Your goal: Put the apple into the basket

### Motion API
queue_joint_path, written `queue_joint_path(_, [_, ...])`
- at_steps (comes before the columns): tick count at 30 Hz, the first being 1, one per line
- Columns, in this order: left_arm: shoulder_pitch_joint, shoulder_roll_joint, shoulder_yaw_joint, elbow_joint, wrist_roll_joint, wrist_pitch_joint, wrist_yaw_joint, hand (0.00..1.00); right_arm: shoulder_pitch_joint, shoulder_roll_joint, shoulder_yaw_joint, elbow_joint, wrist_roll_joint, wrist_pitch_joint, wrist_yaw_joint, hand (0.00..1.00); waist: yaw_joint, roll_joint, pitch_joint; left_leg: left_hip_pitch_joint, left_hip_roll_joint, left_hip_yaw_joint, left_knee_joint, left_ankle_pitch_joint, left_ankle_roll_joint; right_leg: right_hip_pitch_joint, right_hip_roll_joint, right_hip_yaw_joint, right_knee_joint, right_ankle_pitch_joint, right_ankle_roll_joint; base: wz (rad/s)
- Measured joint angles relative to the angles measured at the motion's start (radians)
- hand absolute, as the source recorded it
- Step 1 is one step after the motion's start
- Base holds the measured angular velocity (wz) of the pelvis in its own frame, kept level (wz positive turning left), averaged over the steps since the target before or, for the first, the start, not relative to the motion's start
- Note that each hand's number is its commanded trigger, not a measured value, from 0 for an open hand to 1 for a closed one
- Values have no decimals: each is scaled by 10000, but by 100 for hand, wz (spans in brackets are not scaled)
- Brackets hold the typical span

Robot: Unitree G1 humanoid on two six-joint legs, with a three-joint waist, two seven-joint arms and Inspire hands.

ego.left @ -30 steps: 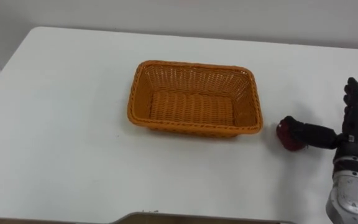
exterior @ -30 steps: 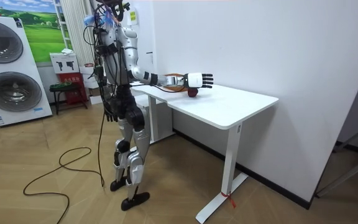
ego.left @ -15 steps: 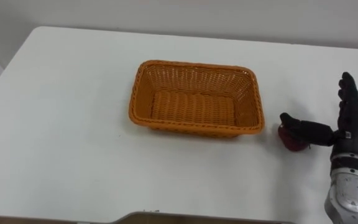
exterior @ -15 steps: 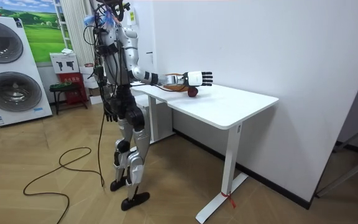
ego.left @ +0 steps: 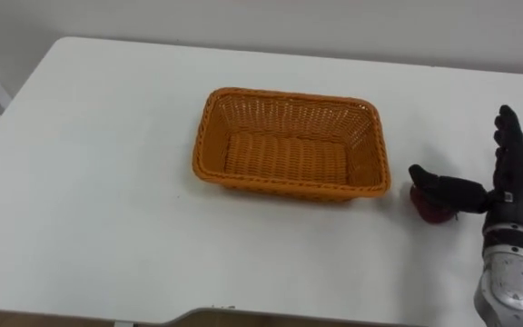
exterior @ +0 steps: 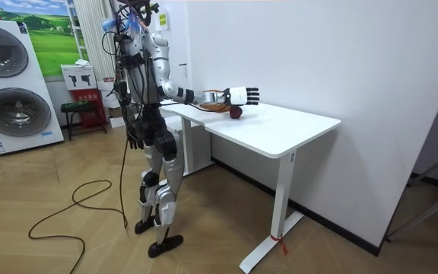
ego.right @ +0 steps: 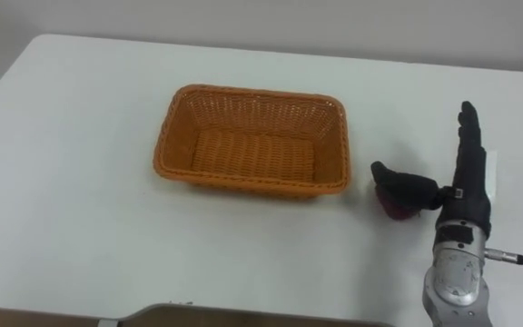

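Change since a second ago: right robot hand (ego.left: 513,186) edged slightly nearer the orange woven wicker basket (ego.left: 291,186); apple unmoved.

Small dark-red apple (ego.left: 429,207): on the white tabletop (ego.left: 107,182), just right of the basket. Its top is hidden under the hand's outstretched thumb; contact indiscernible.

Right robot hand: spread, fingers straight, grasping nothing; forearm cut off at the lower edge.

Left robot hand (exterior: 133,140): hangs at the robot's hip, well away from the basket.

Room: wooden floor (exterior: 67,228); white washing machine (exterior: 17,80), far from the basket.
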Motion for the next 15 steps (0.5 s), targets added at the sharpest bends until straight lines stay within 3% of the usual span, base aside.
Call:
queue_joint_path(5, [-79,0,-167,-112,1,10,0,0,406,3,653,223,-191,76,448,0,26,26,3,-4,-1,-34,-14,0,0,-17,-4,1,-5,0,0,0])
queue_joint_path(15, [-64,73,-740,-109,-4,49,43,0,582,-23,1128,273,-523,84,729,0,17,-26,-13,95,-10,-146,-34,1,0,81,1,-17,-10,0,0,2])
